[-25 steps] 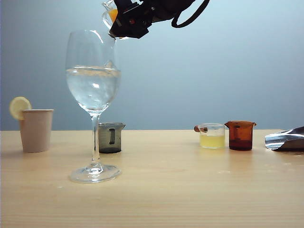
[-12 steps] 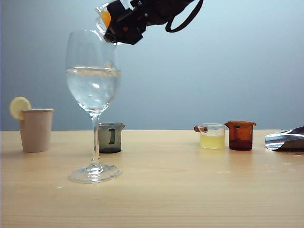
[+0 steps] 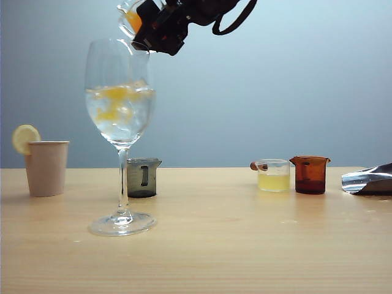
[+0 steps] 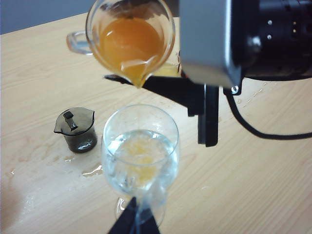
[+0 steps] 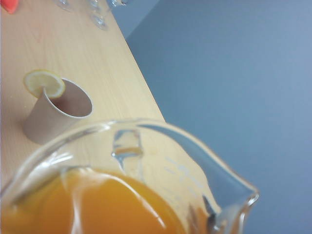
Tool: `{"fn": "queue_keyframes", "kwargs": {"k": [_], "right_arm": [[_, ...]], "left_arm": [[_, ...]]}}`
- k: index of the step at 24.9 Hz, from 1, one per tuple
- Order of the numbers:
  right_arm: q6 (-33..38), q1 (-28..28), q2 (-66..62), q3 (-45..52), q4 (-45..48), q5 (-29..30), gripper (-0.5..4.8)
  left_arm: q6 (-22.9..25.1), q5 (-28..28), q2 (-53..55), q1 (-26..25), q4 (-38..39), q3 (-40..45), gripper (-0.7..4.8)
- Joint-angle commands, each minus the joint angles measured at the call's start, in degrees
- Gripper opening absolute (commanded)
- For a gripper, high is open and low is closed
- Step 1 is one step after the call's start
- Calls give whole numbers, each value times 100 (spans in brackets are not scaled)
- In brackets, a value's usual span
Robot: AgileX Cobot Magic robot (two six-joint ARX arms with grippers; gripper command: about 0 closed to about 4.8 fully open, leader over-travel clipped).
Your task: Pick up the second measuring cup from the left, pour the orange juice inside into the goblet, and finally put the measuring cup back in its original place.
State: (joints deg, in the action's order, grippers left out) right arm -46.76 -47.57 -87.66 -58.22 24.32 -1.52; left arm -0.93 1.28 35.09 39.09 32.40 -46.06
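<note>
The second measuring cup from the left (image 3: pixel 130 17) is held tilted high above the goblet (image 3: pixel 120 116), its pour spout directed down at the open bowl. One wooden table (image 3: pixel 245 245) is seen, the largest thing in view. One goblet is counted, standing upright on the table, its bowl partly filled with clear liquid in which clouds of orange juice (image 3: pixel 116 98) are spread. One beige paper cup (image 3: pixel 46 166) with a lemon slice (image 3: pixel 24 136) on its rim is placed well to the left of the goblet. Four small cups are counted: the clear one in the air, one smoky dark-grey cup (image 3: pixel 143 177) just behind the goblet's stem, one clear cup of pale yellow liquid (image 3: pixel 273 175), and one amber-brown cup (image 3: pixel 310 174) touching or just beside it. One crumpled silver object (image 3: pixel 369 180) is seen at the right edge. The right gripper (image 3: pixel 160 27) is clenched on the lifted cup. The left gripper (image 4: pixel 134 222) is shown only as a dark tip near the goblet's foot; it is shut and holds nothing.
</note>
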Motion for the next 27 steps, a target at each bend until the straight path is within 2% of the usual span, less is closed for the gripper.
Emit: {"fn": "queue_keyframes", "kwargs": {"k": [1,27], "right_arm": [[-125,-2,46,-50,251,17,220],[-942,-2,48,-50,254,7,220]], "left_arm": [[4,0,-11,2,-26,-26,-5],[7,-2,-11,2,-26,-26,-5]]}}
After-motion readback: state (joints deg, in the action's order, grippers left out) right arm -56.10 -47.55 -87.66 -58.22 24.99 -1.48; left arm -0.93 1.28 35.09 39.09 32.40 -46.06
